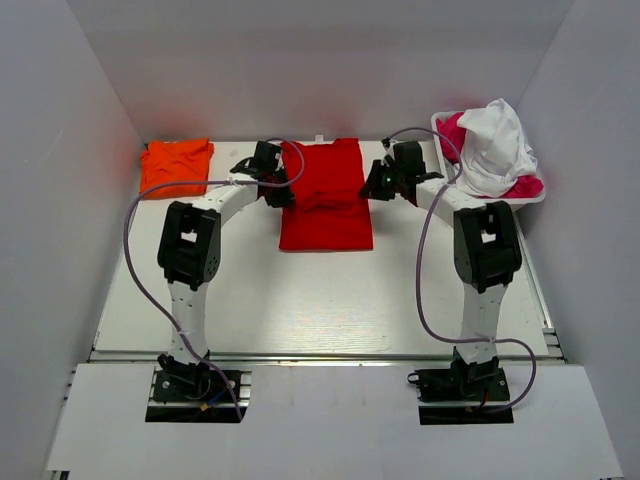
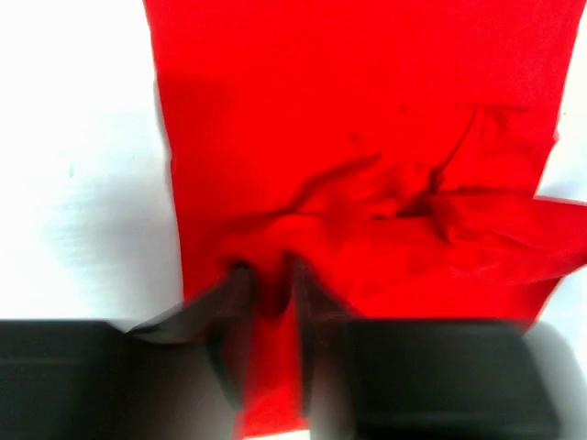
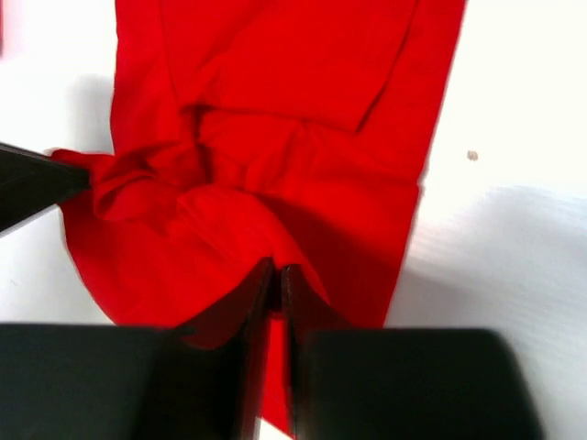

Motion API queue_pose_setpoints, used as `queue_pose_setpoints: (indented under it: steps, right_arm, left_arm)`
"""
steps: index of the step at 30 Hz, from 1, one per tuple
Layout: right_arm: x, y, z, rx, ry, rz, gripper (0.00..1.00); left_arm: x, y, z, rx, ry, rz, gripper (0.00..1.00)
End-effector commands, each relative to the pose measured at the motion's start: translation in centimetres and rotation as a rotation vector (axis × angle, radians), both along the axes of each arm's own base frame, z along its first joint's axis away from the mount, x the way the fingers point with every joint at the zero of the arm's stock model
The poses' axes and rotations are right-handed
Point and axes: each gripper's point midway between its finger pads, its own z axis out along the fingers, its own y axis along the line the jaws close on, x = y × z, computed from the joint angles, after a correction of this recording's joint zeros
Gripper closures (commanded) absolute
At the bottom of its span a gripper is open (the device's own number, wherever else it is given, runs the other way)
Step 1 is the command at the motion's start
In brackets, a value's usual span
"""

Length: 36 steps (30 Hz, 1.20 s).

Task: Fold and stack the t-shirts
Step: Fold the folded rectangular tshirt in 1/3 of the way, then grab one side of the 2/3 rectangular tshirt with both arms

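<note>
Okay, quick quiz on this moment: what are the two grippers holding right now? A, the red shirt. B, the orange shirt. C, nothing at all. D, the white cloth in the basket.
A: each wrist view shows the left gripper and right gripper pinched on the red t-shirt, while the orange t-shirt lies apart at the far left.

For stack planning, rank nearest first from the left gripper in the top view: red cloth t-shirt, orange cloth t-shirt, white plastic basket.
1. Red cloth t-shirt, centre, held by left gripper.
2. Orange cloth t-shirt, far left.
3. White plastic basket, far right.
</note>
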Motion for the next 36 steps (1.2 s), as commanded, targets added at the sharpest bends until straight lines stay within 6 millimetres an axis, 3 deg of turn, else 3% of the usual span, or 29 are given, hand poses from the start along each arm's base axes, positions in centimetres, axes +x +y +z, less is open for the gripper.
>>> queue_pose_setpoints:
  steps: [1, 2, 3, 4, 6, 7, 8, 9, 10, 11, 13, 14, 15, 16, 17, 18, 19, 20, 21, 22, 23, 26, 32, 36]
  right_arm:
    - [3.3, 0.7, 2.3, 0.058, -0.074, 0.002, 0.75]
    - [3.8, 0.5, 1.4, 0.082, -0.035, -0.020, 0.64]
    - [5.4, 0.7, 2.2, 0.101, -0.060, -0.030, 0.57]
    - [5.6, 1.1, 1.6, 0.121, -0.038, -0.020, 0.53]
    - [7.4, 0.8, 4.0, 0.161, -0.078, -0.041, 0.45]
    - [7.9, 0.7, 3.7, 0.159, -0.081, -0.051, 0.43]
    - [8.4, 0.0, 3.6, 0.156, -0.077, -0.071, 0.41]
    - [9.0, 0.2, 5.2, 0.163, -0.106, -0.065, 0.41]
    - [9.0, -0.5, 5.5, 0.152, -0.106, -0.067, 0.39]
    - [8.9, -0.9, 5.4, 0.124, -0.114, -0.078, 0.20]
    - [7.9, -1.5, 6.5, 0.102, -0.132, -0.069, 0.10]
    - [6.9, -1.7, 5.3, 0.087, -0.108, -0.058, 0.10]
    - [6.3, -2.1, 6.5, 0.082, -0.132, -0.055, 0.10]
    - [4.6, -2.4, 3.9, 0.064, -0.077, -0.050, 0.10]
    - [3.9, -2.5, 6.2, 0.065, -0.122, -0.040, 0.10]
    - [3.3, -2.6, 6.1, 0.061, -0.120, -0.036, 0.10]
    - [1.2, -2.9, 4.6, 0.050, -0.078, -0.029, 0.10]
    - [0.3, -3.1, 5.2, 0.050, -0.087, -0.017, 0.10]
    - [-1.9, -3.1, 2.6, 0.049, -0.020, 0.003, 0.10]
    - [-2.6, -3.1, 2.6, 0.052, -0.021, 0.012, 0.10]
    - [-3.4, -3.2, 4.0, 0.058, -0.048, 0.020, 0.10]
    - [-7.3, -3.4, 1.5, 0.049, 0.020, 0.051, 0.10]
    - [-10.8, -3.7, -2.1, 0.018, 0.101, 0.060, 0.10]
    - [-11.1, -3.4, -3.2, 0.018, 0.128, 0.065, 0.10]
  left_arm:
    - [3.1, -0.7, 2.2, -0.059, -0.083, -0.022, 0.62]
    - [3.5, -0.6, 2.1, -0.069, -0.077, -0.023, 0.44]
    - [4.1, 0.0, 2.0, -0.079, -0.055, 0.012, 0.34]
    - [5.3, 0.2, 2.5, -0.082, -0.065, 0.021, 0.27]
    - [6.3, 1.9, 3.3, -0.075, -0.057, 0.084, 0.11]
    - [6.9, 2.1, 4.3, -0.069, -0.086, 0.096, 0.04]
    - [7.8, 3.0, 5.5, -0.069, -0.128, 0.119, 0.00]
    - [8.4, 4.1, 6.0, -0.060, -0.149, 0.137, 0.00]
    - [9.1, 4.5, 7.9, -0.071, -0.189, 0.145, 0.00]
    - [9.1, 4.8, 8.8, -0.057, -0.200, 0.148, 0.00]
    - [8.6, 5.7, 9.7, -0.039, -0.203, 0.143, 0.00]
    - [8.1, 5.9, 9.9, -0.030, -0.205, 0.134, 0.00]
    - [7.0, 5.9, 10.1, -0.032, -0.206, 0.116, 0.00]
    - [6.3, 5.9, 9.9, -0.023, -0.208, 0.083, 0.00]
    - [5.3, 5.6, 9.7, -0.035, -0.191, 0.055, 0.00]
    - [3.8, 5.7, 7.6, -0.032, -0.141, 0.047, 0.00]
    - [2.7, 4.8, 8.5, -0.035, -0.165, -0.006, 0.00]
    - [0.8, 4.5, 6.4, -0.027, -0.110, -0.035, 0.00]
    - [-0.3, 3.8, 6.0, -0.062, -0.097, -0.081, 0.00]
    - [-1.6, 3.1, 6.6, -0.076, -0.103, -0.115, 0.00]
    - [-3.7, 3.4, 4.3, -0.074, -0.037, -0.122, 0.00]
    - [-7.0, 3.3, 2.7, -0.052, -0.005, -0.150, 0.00]
    - [-11.4, 2.4, 0.0, -0.014, 0.033, -0.217, 0.00]
    - [-11.3, 3.1, -0.5, 0.043, 0.044, -0.190, 0.00]
